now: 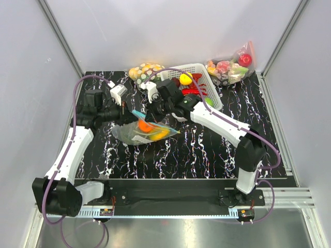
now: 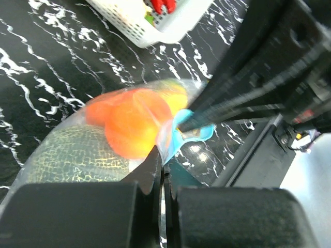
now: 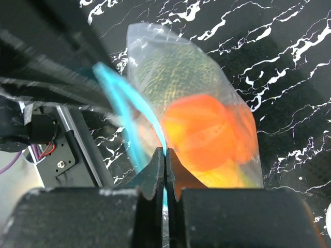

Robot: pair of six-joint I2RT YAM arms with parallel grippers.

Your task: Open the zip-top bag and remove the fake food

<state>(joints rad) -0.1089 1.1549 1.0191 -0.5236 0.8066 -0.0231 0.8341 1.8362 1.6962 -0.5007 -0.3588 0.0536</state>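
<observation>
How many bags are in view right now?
3. The zip-top bag mid-table; a spotted bag at the back, left of the basket; an apple bag at the back right.

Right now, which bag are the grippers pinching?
The bag with the blue zip strip and orange fruit; the left gripper and right gripper pinch its mouth. The spotted bag and apple bag lie untouched behind.
</observation>
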